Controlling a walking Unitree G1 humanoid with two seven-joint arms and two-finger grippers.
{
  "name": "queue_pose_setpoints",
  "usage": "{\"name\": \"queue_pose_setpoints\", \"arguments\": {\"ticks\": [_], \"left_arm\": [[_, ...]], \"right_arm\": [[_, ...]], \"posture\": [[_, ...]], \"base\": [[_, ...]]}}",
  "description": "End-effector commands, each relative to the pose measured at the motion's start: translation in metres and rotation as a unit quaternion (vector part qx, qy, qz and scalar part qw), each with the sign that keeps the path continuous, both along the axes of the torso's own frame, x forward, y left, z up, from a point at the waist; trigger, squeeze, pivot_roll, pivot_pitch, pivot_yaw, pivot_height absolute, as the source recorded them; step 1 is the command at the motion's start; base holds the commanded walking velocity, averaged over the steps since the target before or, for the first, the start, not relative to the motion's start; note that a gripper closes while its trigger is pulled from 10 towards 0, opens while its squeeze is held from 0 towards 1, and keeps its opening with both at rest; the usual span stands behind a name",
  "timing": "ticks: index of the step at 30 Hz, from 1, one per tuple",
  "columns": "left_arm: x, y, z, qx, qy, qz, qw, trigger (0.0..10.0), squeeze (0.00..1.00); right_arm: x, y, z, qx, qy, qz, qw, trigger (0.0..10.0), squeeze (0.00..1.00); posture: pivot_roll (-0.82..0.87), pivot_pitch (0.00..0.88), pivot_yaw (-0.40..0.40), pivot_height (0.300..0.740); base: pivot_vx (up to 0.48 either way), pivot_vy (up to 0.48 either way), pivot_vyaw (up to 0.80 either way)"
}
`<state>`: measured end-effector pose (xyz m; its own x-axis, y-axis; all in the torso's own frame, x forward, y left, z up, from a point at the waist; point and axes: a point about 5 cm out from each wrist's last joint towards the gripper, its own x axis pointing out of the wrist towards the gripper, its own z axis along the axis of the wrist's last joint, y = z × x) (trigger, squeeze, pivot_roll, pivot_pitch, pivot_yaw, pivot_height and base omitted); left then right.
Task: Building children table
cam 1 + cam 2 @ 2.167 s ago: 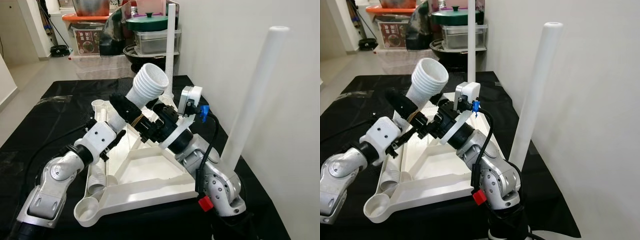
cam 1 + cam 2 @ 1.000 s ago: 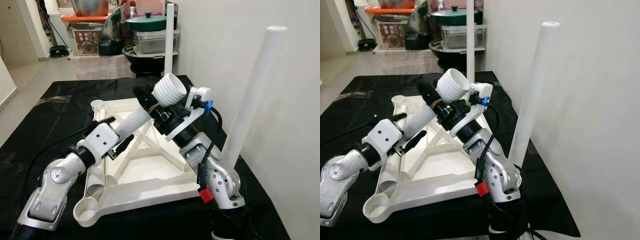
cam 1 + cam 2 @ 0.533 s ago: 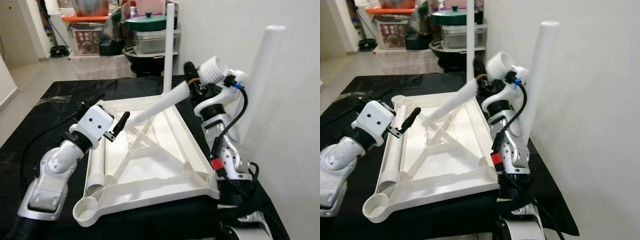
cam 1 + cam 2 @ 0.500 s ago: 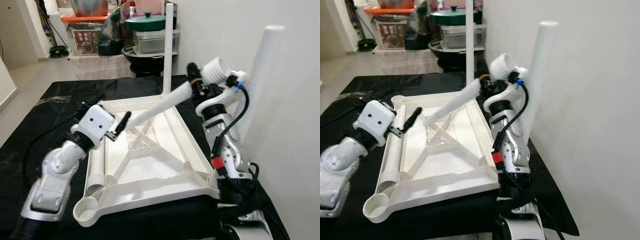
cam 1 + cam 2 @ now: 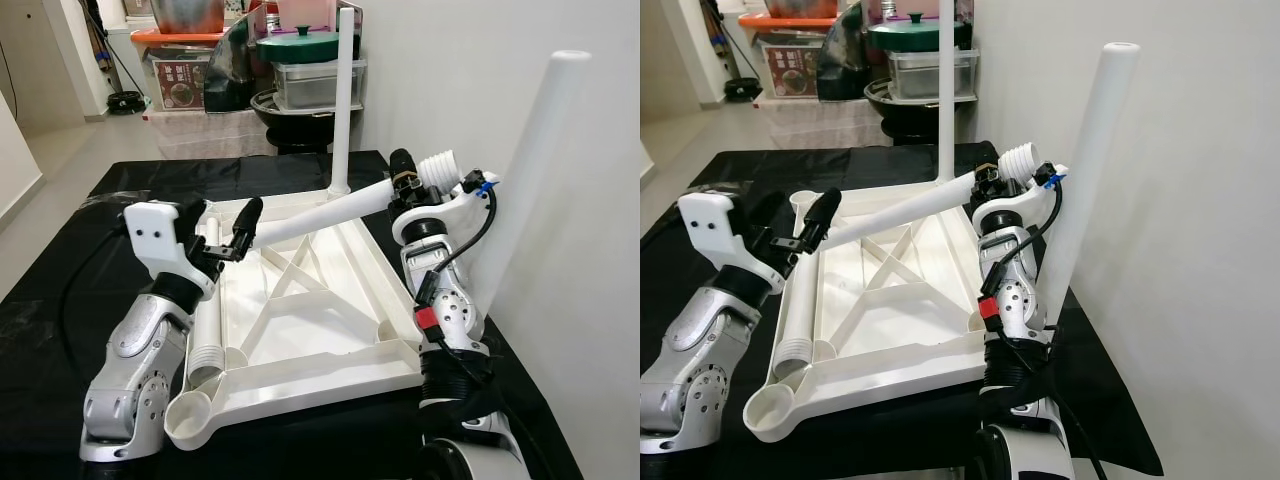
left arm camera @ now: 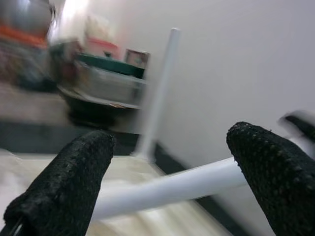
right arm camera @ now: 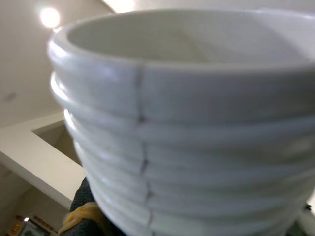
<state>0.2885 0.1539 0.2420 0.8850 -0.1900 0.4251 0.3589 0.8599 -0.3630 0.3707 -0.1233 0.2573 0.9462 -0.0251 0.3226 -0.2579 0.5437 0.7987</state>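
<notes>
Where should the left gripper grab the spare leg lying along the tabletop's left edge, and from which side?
Grip the spare table leg on its smooth shaft, away from the ribbed threaded end near the corner socket. Come from above with fingers straddling it crosswise: it lies flat in the upturned tabletop, rim on one side, so a side approach looks blocked. The left gripper is open; the right gripper holds another leg.

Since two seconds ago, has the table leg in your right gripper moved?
Yes. The table leg has swung from over the middle of the upturned tabletop toward the wall side; its ribbed end, held by the right gripper, now nears the upright corner leg.
</notes>
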Motion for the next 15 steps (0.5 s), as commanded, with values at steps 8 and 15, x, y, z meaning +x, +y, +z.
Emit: {"name": "queue_pose_setpoints", "arguments": {"ticks": [8, 15], "left_arm": [[0.000, 0.013, -0.006, -0.278, 0.049, -0.041, 0.959, 10.0, 0.00], [0.004, 0.014, -0.014, -0.335, 0.074, -0.065, 0.937, 10.0, 0.00]], "right_arm": [[-0.002, 0.017, 0.001, 0.097, 0.016, 0.053, 0.994, 0.0, 0.00], [-0.018, 0.048, 0.007, 0.176, 0.030, 0.146, 0.973, 0.0, 0.00]], "posture": [[0.09, 0.000, -0.021, 0.740], [0.08, 0.000, -0.020, 0.740]], "base": [[0.000, 0.000, 0.00], [0.000, 0.000, 0.00]]}}
